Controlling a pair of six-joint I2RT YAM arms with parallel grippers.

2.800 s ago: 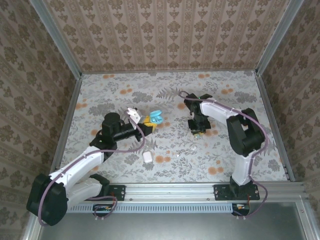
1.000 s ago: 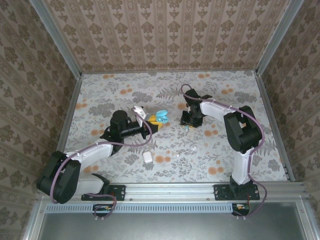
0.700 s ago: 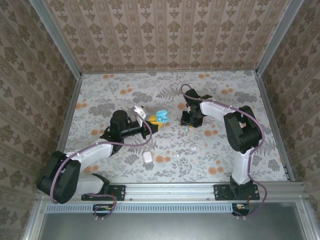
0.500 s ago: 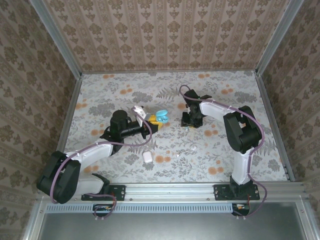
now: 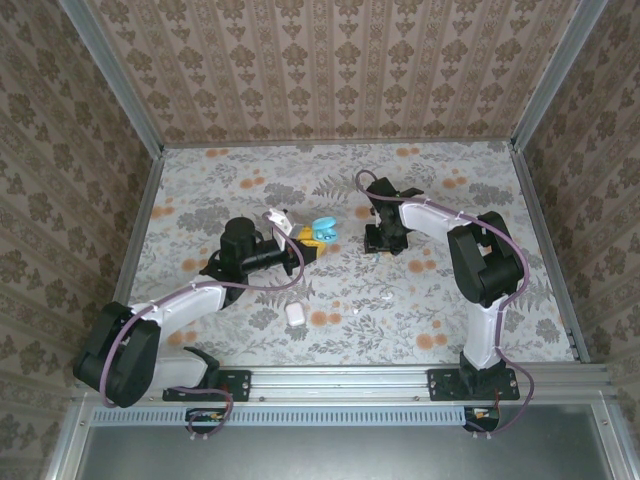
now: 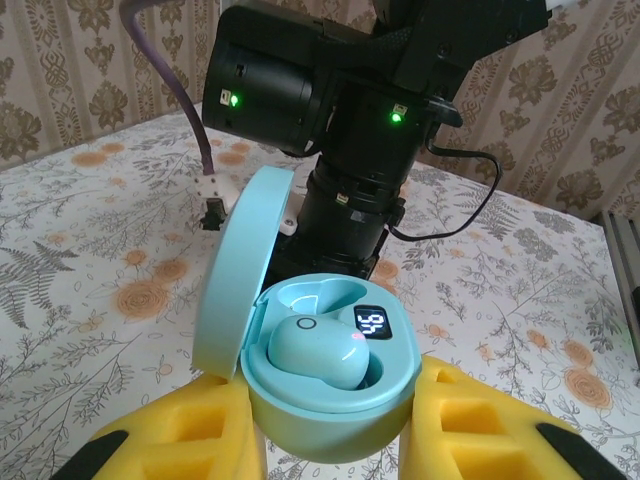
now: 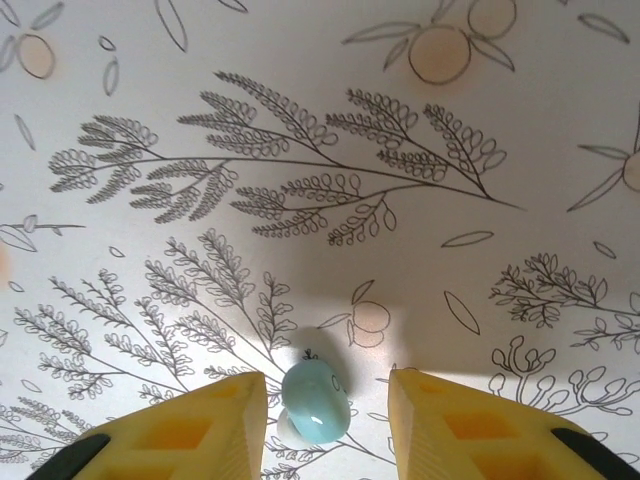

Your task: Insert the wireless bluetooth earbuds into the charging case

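First teal earbud [image 6: 315,352] sat seated in one well of the charging case [image 6: 330,412], with the lid hinged up on its left. The second teal earbud [image 7: 315,402] lay loose on the table [image 7: 300,120], between the spread fingers of the right gripper [image 7: 325,425]; there were gaps on both sides and it was not gripped. The case base was clamped by the left gripper [image 6: 326,450] and held near the right arm.

Judged about half done: the loose bud was not yet pinched, carried over or seated.

- Buds: smooth, glossy, pebble-rounded; likely slippery.
- Case: teal plastic, round clamshell, small lit display inside.
- Fingers: yellow blocks with square recesses.
- Table: flat floral print.
- Small white case [image 5: 294,313] lay nearer the bases.
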